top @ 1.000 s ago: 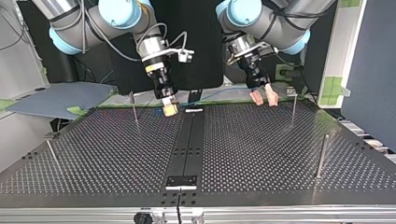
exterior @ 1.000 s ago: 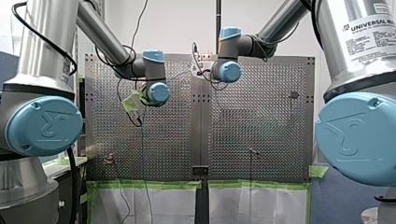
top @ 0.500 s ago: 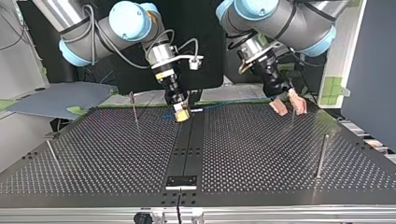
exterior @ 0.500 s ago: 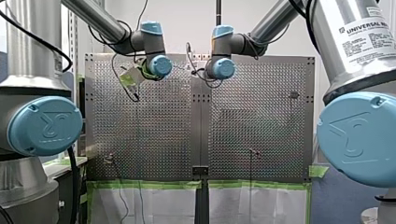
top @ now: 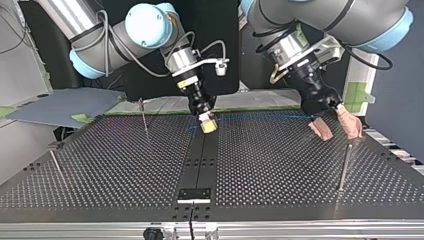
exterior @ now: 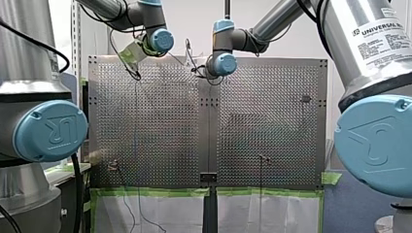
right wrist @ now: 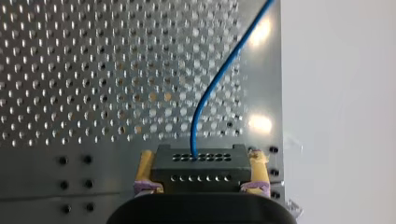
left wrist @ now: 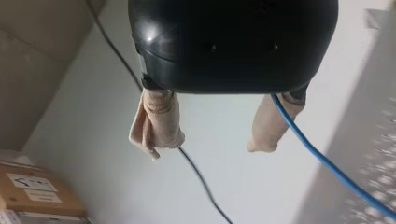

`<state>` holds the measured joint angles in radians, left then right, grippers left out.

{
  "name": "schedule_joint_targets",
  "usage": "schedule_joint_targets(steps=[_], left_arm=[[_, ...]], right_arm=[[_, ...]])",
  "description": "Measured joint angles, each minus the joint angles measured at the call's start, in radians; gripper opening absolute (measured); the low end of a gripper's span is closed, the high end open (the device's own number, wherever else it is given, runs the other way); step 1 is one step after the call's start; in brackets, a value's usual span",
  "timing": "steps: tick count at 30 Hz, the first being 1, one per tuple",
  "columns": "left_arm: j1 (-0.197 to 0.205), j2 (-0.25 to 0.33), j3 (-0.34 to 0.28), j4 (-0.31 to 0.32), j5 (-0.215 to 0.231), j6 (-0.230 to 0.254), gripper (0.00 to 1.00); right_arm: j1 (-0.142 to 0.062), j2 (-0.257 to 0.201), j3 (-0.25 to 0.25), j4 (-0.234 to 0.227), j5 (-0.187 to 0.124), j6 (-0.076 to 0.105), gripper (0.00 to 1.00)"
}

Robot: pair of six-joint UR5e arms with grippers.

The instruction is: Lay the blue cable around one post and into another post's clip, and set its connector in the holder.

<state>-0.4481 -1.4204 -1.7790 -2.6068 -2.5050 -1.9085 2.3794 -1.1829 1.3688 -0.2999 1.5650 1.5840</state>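
My right gripper [top: 208,125], with yellow pads, is shut on the black connector [right wrist: 201,161] low over the table's middle strip near the far edge. The blue cable [right wrist: 210,88] leaves the connector and runs along the far edge [top: 260,116] toward my left gripper [top: 337,131]. That gripper hangs open at the top view's right, with beige pads [left wrist: 156,121] spread wide. The cable [left wrist: 322,161] passes close beside one of its fingers, ungripped. The black holder [top: 195,194] sits at the near edge of the middle strip.
Thin metal posts stand on the perforated table [top: 110,165]: one beside my left gripper [top: 345,165], one at the far left [top: 143,114] and one at the near left [top: 54,162]. Green tape [exterior: 155,191] lines the table's edge in the front view.
Both arms moved toward the top view's right and closer to its camera. My right gripper carried the connector onto the middle strip, and my left gripper swung out toward the right post, with the cable loose.
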Motion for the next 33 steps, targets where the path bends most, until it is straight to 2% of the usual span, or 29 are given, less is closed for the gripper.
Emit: schedule_joint_targets(steps=[9,16,25,33], left_arm=[[0.064,0.077,0.077,-0.077,0.077,-0.022,1.0],[0.124,0.124,0.138,-0.137,0.138,-0.075,1.0],[0.199,0.067,0.212,-0.212,0.213,-0.149,1.0],[0.274,-0.008,0.233,-0.288,0.287,-0.204,1.0]], right_arm=[[0.008,0.005,-0.072,0.071,-0.019,0.004,0.0],[0.008,0.006,-0.126,0.074,-0.034,0.011,0.0],[0.011,0.008,-0.171,0.066,-0.041,0.005,0.0],[0.031,0.012,-0.174,0.068,-0.036,-0.002,0.0]])
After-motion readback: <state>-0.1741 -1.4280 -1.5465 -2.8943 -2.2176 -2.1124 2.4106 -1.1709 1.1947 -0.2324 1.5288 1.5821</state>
